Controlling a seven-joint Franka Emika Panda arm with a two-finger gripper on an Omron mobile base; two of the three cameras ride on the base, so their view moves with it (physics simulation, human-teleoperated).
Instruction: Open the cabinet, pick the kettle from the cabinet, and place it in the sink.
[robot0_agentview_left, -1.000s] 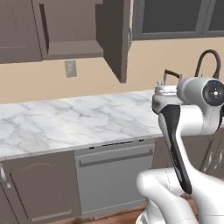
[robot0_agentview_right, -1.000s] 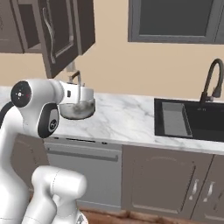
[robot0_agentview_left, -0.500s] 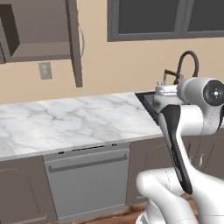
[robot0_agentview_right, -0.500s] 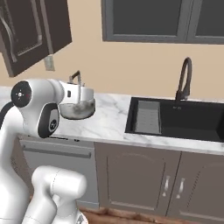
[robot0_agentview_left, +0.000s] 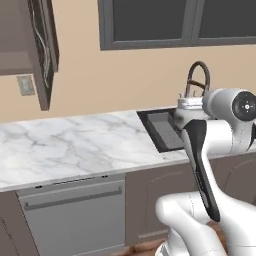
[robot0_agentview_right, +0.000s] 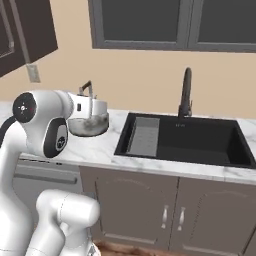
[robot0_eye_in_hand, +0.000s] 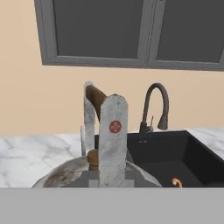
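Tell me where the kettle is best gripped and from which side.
Grip the kettle by its thin arched handle, coming level from the side. The arch stands clear over the lid knob and fits between fingers, while the body is wide and round. The gripper is clamped there now.

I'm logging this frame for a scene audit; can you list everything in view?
kettle: one, silvery with arched brown handle, held above the counter left of the sink
sink: one, black, sunk in the counter
ribbed tray: one, grey, at the sink's left end
faucet: one, black, behind the sink
counter: one, white marble
cabinet: one, dark brown, door open, upper left
glass cabinets: grey-framed, on the wall
dishwasher: one, grey, under the counter
gripper: one, fingers around the kettle handle
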